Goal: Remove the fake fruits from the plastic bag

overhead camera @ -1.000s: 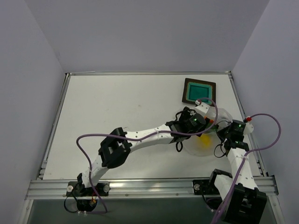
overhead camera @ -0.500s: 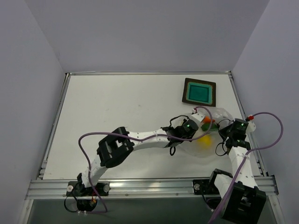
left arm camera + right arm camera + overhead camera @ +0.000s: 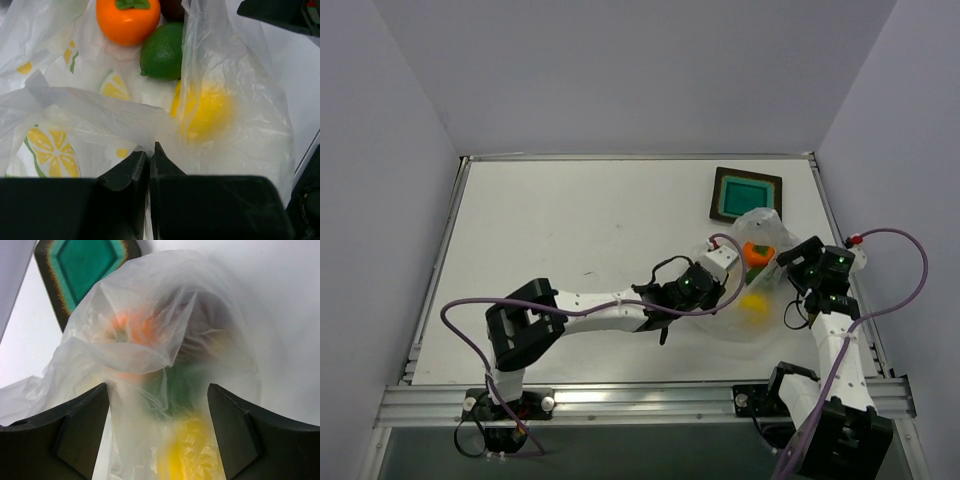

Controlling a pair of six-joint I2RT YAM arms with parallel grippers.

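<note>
At the right side of the table [image 3: 570, 230] we saw the left arm [image 3: 610, 300] stretched low and long across the surface, left gripper [image 3: 149, 156] pinched tight on a fold of the plastic bag [image 3: 90, 107]. Right arm [image 3: 840, 345] stood folded upright, right gripper [image 3: 157, 405] spread wide, bag ahead between its fingers. Orange fruit [image 3: 127, 20], green fruit [image 3: 162, 50] and lemon [image 3: 207, 110] sat inside the bag, near the tray [image 3: 746, 196].

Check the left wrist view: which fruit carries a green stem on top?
The orange fruit, at the top edge. The green fruit beside it and the yellow lemon blurred behind the plastic bag show no stem.
</note>
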